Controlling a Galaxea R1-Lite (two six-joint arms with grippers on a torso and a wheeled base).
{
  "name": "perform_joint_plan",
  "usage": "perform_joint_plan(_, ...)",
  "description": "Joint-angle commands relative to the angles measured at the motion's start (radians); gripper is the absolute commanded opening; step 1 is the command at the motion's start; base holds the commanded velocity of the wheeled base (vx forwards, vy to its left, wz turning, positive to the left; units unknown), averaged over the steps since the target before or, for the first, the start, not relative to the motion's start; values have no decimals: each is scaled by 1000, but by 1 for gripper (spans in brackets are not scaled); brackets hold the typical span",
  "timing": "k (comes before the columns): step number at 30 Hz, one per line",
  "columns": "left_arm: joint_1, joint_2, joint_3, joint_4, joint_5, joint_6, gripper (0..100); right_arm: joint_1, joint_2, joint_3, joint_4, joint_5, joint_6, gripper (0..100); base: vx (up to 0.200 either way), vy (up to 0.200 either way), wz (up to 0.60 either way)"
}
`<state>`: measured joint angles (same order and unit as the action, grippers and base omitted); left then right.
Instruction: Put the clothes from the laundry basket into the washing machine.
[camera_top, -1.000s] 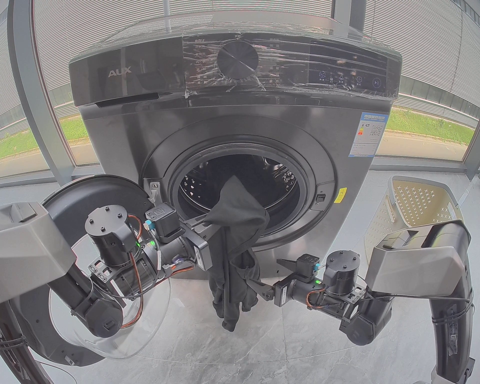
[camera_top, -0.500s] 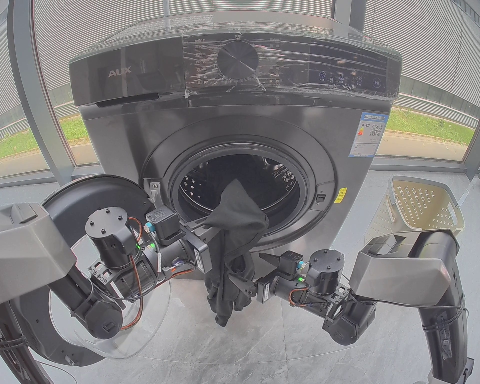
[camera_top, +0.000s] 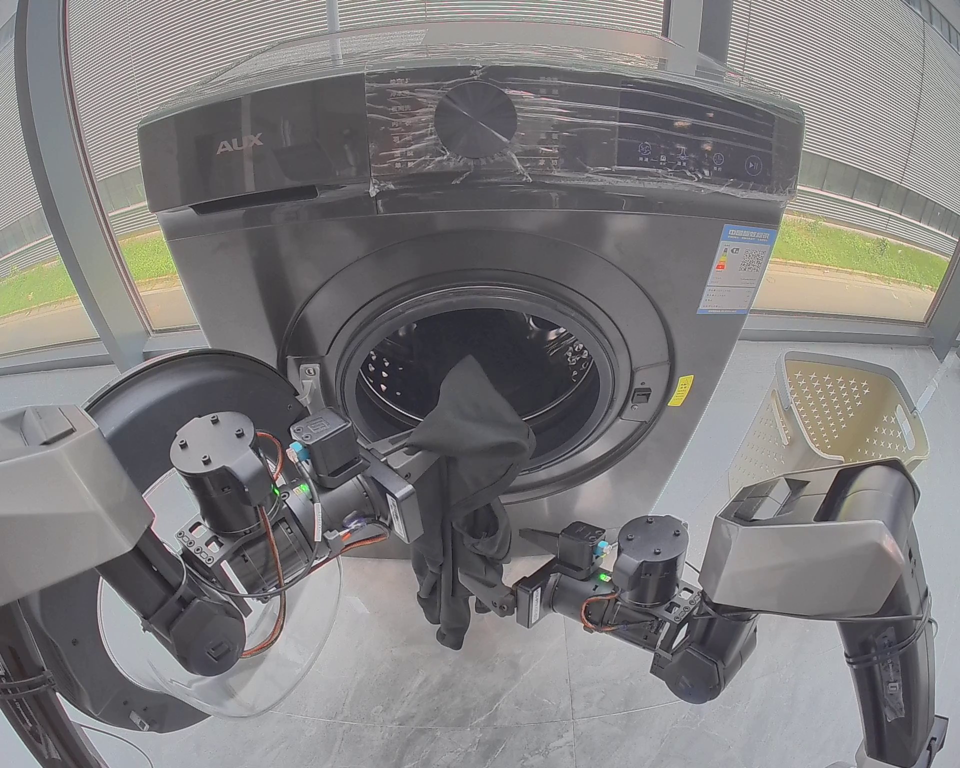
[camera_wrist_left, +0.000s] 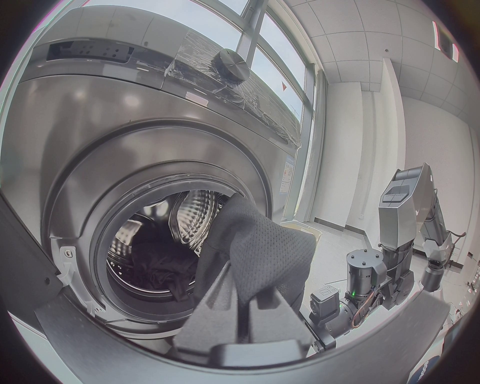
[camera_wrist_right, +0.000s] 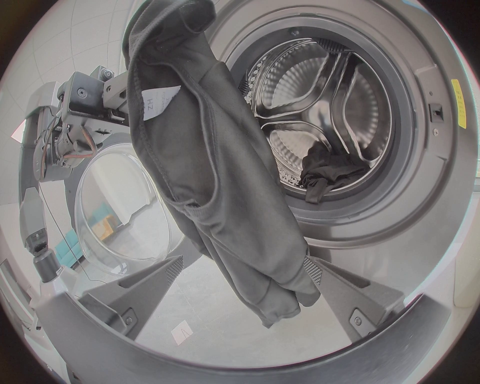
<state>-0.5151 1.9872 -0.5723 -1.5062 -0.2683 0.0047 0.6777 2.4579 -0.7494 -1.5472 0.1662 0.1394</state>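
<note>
Your left gripper (camera_top: 425, 465) is clamped on the top of a dark garment (camera_top: 470, 440), held just in front of the drum mouth (camera_top: 480, 370) of the washing machine (camera_top: 470, 250). The cloth peaks above the fingers (camera_wrist_left: 260, 305) and leans toward the opening, while the rest hangs straight down past the lower rim toward the floor. So its long axis is vertical, top at the drum and tail low and outside it.

Your right gripper (camera_top: 480, 590) sits lower, to the right of the tail, with its jaws spread wide and holding nothing. From the right wrist, the hanging end drops between the two fingers (camera_wrist_right: 320, 272). (Whether a pad already touches the cloth, you cannot tell.)

The next move likely turns on that relation. The tail lies right at the right gripper, so that arm is the nearer one to gather it and lift it up and forward over the rim.

Another dark piece (camera_wrist_right: 325, 172) already lies inside the drum. The laundry basket (camera_top: 840, 400) stands well apart on your right, and the door (camera_top: 180, 400) is swung open on your left.
</note>
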Motion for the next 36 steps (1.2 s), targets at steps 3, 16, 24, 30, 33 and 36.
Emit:
perform_joint_plan(3, -2, 2, 5, 0, 0, 0, 0, 5, -4, -74, -1, -17, 5, 100, 0, 0, 0)
perform_joint_plan(16, 4, 2, 9, 0, 0, 1, 0, -6, -28, -74, -1, -20, 9, 0, 0, 0, 0)
perform_joint_plan(24, 7, 4, 20, 0, -2, 1, 0, -17, -126, 8, -1, -20, -1, 0, 0, 0, 0)
perform_joint_plan(30, 9, 1, 16, 0, -2, 1, 0, -29, -142, 41, -1, -20, -1, 0, 0, 0, 0)
perform_joint_plan(33, 6, -1, 12, 0, 0, 1, 0, -29, -142, 33, -1, -19, -6, 0, 0, 0, 0)
perform_joint_plan(36, 6, -2, 16, 0, 0, 1, 0, -29, -137, 30, -1, -19, -12, 100, 0, 0, 0)
